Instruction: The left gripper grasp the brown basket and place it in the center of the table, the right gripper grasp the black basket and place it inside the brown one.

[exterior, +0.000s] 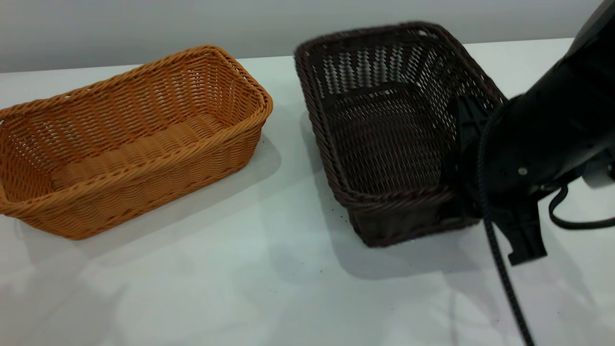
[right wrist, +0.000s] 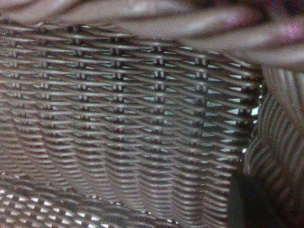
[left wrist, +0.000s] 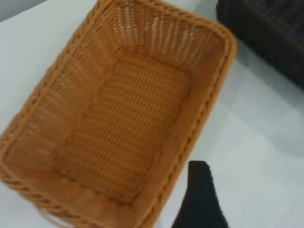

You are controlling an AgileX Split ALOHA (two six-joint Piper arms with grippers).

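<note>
The orange-brown basket (exterior: 120,144) lies on the white table (exterior: 240,288) at the left, and fills the left wrist view (left wrist: 123,123). My left gripper (left wrist: 228,204) hovers over it, open. Only one finger (left wrist: 199,194) shows, just outside the basket's rim, and this gripper is out of the exterior view. The black basket (exterior: 384,129) stands right of centre, its near end towards the camera. My right gripper (exterior: 485,192) is shut on its right wall near the front corner, one finger inside and one outside. The right wrist view is filled by dark weave (right wrist: 123,123) under the braided rim.
The two baskets lie side by side with a gap of bare table between them. The black basket's corner shows at the edge of the left wrist view (left wrist: 270,33). The right arm's black cable (exterior: 504,288) hangs down to the table front. A grey wall runs behind.
</note>
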